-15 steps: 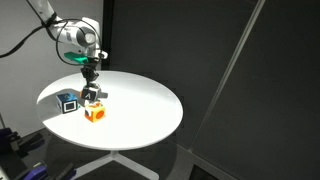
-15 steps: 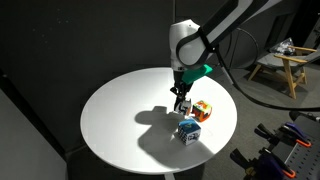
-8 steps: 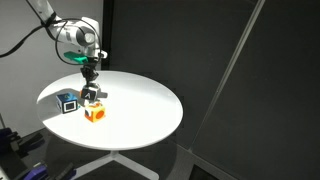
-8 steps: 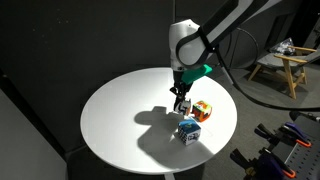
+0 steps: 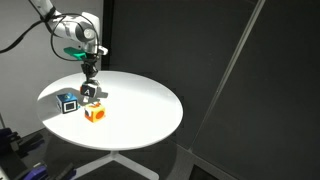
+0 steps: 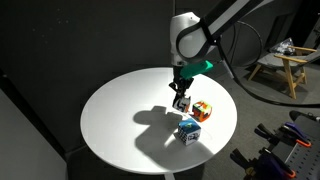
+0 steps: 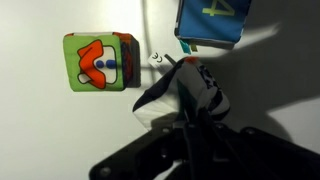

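My gripper (image 5: 89,88) (image 6: 181,97) is shut on a small black-and-white block (image 5: 89,94) (image 6: 181,102) (image 7: 187,93) and holds it well above the round white table (image 5: 140,100) (image 6: 120,120). In the wrist view the fingers (image 7: 186,128) pinch a bit of the block's cloth at its top. An orange cube (image 5: 95,113) (image 6: 202,110), whose top face is green and red (image 7: 98,62), sits on the table right beside the held block. A blue cube (image 5: 69,102) (image 6: 188,130) (image 7: 212,22) rests close by, near the table's rim.
The table stands on a white pedestal in front of dark curtains. A wooden armchair (image 6: 280,62) stands beyond the table. Black equipment with red parts (image 6: 285,150) sits low at the frame edge. Most of the tabletop away from the cubes is bare.
The arm has risen a little, lifting the black-and-white block slightly higher. The orange and blue cubes have not moved.
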Controlling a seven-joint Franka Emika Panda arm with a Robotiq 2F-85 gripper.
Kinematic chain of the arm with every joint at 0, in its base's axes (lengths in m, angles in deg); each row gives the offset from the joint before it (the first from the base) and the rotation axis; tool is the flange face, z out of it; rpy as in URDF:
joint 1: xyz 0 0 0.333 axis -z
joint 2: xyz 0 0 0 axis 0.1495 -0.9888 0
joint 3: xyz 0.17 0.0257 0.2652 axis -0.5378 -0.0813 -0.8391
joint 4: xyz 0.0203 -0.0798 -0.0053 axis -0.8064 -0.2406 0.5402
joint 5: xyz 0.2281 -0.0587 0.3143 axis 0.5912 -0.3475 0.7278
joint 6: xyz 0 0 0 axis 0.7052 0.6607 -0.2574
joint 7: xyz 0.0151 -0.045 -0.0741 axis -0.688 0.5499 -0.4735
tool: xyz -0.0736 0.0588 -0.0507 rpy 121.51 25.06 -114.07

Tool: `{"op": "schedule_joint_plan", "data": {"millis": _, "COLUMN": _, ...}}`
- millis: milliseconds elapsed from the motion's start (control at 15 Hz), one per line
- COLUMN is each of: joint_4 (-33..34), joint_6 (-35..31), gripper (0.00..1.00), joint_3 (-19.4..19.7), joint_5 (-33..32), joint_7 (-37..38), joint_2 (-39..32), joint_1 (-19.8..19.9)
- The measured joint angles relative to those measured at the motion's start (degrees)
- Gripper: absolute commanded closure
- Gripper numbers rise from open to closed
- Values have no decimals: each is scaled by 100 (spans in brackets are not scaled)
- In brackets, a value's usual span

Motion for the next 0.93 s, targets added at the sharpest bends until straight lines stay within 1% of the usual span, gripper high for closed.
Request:
{"op": "schedule_joint_plan", "data": {"millis": 333, "joint_4": -170, "joint_6": 209, "gripper": 96, "joint_3": 15, "joint_5": 354, "joint_7": 199, "joint_2": 272, "joint_1": 168}}
{"op": "schedule_joint_plan", "data": {"millis": 933, "joint_4": -769, "joint_6": 329, "gripper": 96, "joint_3": 169, "joint_5": 390, "joint_7": 397, "joint_2": 810, "joint_1": 462}}
